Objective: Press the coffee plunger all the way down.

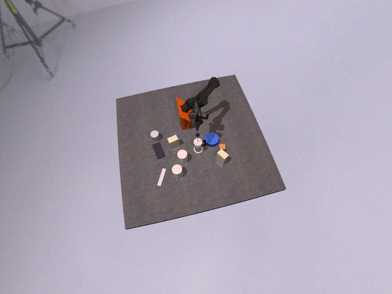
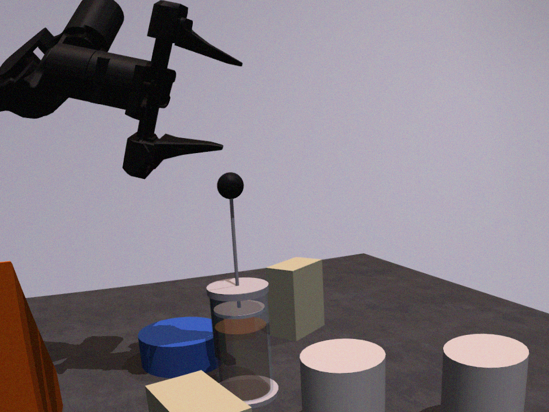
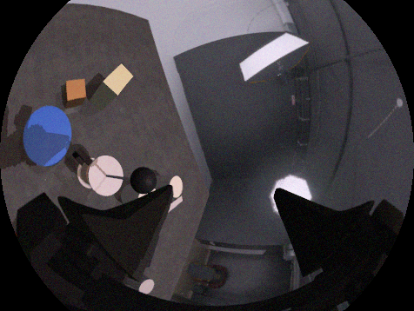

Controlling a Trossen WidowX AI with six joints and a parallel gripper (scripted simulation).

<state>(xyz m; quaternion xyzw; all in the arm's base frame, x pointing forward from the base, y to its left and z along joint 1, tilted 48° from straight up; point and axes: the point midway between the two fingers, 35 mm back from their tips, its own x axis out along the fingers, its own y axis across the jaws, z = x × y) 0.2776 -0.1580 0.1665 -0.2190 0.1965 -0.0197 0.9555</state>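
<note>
Two black fingers of the hand stand spread wide with nothing between them, hanging in the air above the black knob without touching it. The plunger rod stands raised out of the coffee press, which sits upright on the desk just beside a blue disc.

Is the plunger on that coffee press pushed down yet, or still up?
Still up. The black knob stands high on its long rod above the lid, and the open gripper is not touching it.
</note>
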